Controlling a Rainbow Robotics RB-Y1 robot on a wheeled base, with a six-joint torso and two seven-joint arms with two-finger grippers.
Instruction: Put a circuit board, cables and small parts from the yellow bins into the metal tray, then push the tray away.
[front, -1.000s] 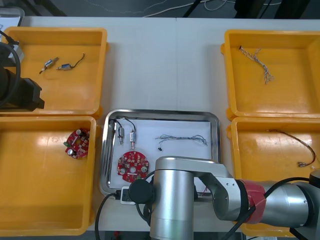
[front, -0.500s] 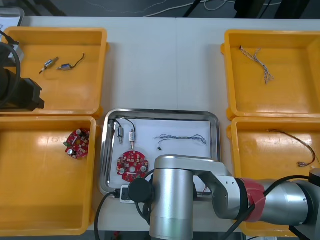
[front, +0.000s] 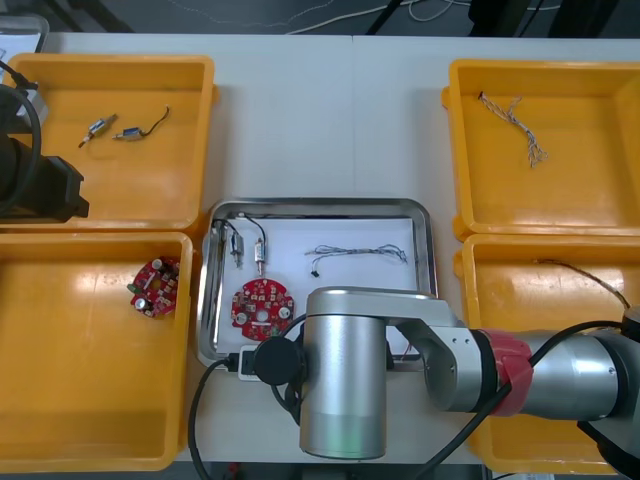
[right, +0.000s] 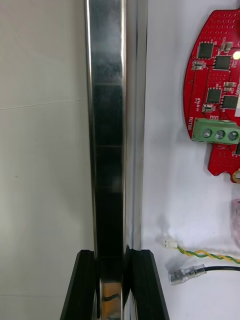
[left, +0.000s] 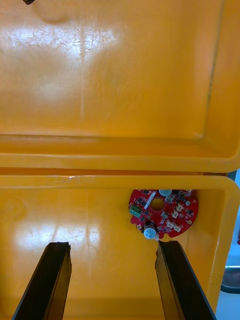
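Right wrist view: right gripper (right: 114, 260) is narrow, pinched on the near rim of the metal tray (right: 112, 125), with the green-yellow cable (right: 210, 254) just beside it. In the front view the right arm (front: 400, 380) covers that edge. The tray lies between the yellow bins (front: 100, 350), long axis across the table, side gaps tight, bare table beyond. Inside are the circuit board (front: 262, 306), blue-white cable (front: 360, 252) and small metal parts (front: 250, 255). Left gripper (left: 112, 250) is spread wide over the near-left bin.

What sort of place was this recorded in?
Probably an electronics kitting bench: yellow bins flank a metal tray holding a red circuit board and cables, the right gripper clamping its rim; the left gripper hangs open.
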